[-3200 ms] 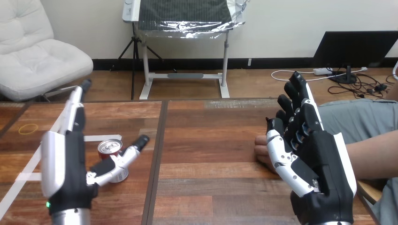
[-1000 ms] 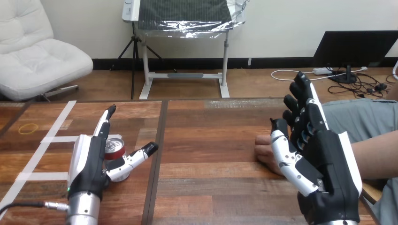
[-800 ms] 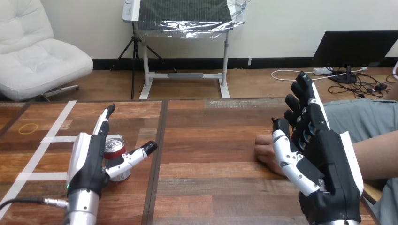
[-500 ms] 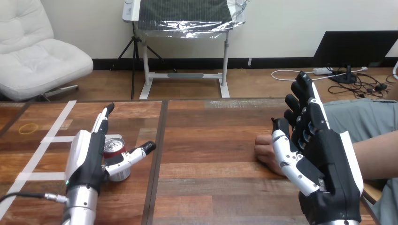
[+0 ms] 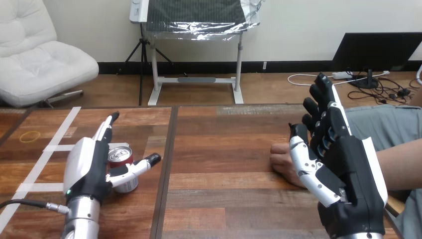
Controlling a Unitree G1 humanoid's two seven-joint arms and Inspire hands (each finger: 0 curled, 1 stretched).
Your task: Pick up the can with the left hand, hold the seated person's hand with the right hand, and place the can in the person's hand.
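A red can with a silver top stands upright on the left half of the table. My left hand is around it from the left, fingers straight and pointing away, thumb stretched past the can's front on the right; the hand is open and hides only part of the can. My right hand is raised at the right, fingers straight and spread, open. The person's hand rests on the table just left of it, partly hidden behind my thumb; I cannot tell if they touch.
Strips of white tape cross the table's left part, and a yellow rubber band lies near the far left edge. A dark seam runs down the table between the can and the person's hand.
My left arm has dropped and come in over the last three seconds, so the hand now sits level with the can. In the last second it slid slightly left. My right hand barely moved.
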